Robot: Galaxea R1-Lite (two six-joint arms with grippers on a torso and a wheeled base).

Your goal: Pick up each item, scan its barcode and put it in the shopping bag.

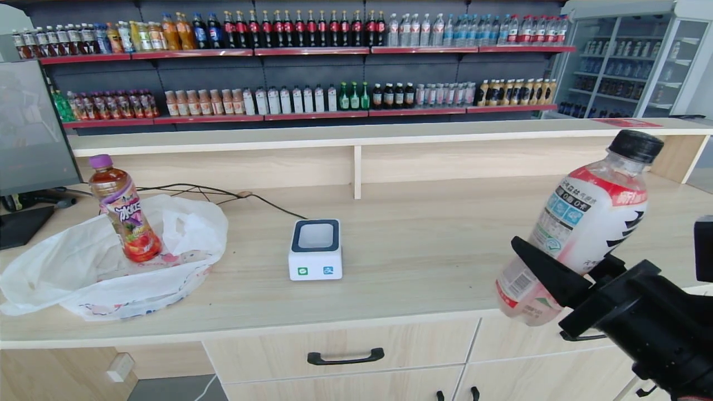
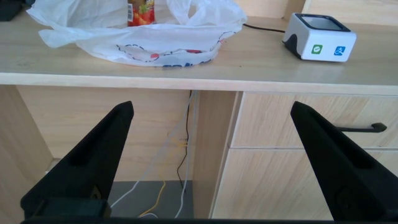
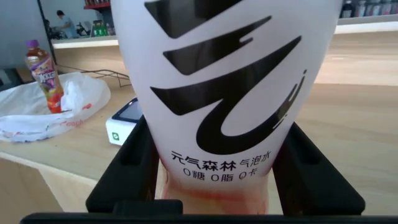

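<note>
My right gripper (image 1: 579, 278) is shut on a white drink bottle (image 1: 585, 223) with a black cap, holding it tilted above the counter's front right part. In the right wrist view the bottle (image 3: 224, 93) sits between both fingers (image 3: 134, 162). The white barcode scanner (image 1: 315, 249) stands mid-counter. At the left lies the white shopping bag (image 1: 72, 267), with a purple-capped tea bottle (image 1: 125, 211) upright on it. My left gripper (image 2: 211, 155) is open and holds nothing, below the counter edge in front of the cabinet; above it are the bag (image 2: 155, 37) and scanner (image 2: 320, 37).
A monitor (image 1: 28, 133) stands at the far left with cables (image 1: 195, 192) running across the counter to the scanner. A raised wooden ledge (image 1: 390, 133) backs the counter, with drink shelves (image 1: 312, 100) behind. Drawers with a black handle (image 1: 345, 356) are below the front edge.
</note>
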